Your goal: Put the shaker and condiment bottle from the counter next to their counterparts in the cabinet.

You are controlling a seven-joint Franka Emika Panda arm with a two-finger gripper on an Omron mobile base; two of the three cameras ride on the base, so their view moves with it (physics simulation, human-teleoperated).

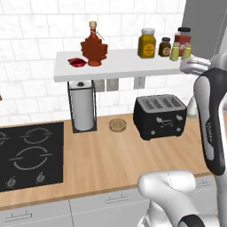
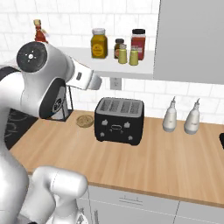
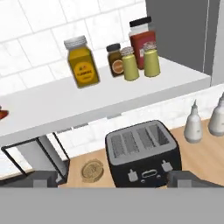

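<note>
Gripper (image 3: pixel 112 178) jaws spread wide, holding nothing; both shakers (image 3: pixel 130 64) stand together on the cabinet (image 3: pixel 87 103) shelf ahead, maple-leaf condiment bottle (image 1: pixel 93 46) far leftward. Best to withdraw straight back, avoiding jars.

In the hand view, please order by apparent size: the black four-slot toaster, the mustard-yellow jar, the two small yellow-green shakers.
1. Black four-slot toaster, nearest the camera, so partly unsure.
2. Mustard-yellow jar.
3. Two yellow-green shakers: alike, not ranked.
</note>
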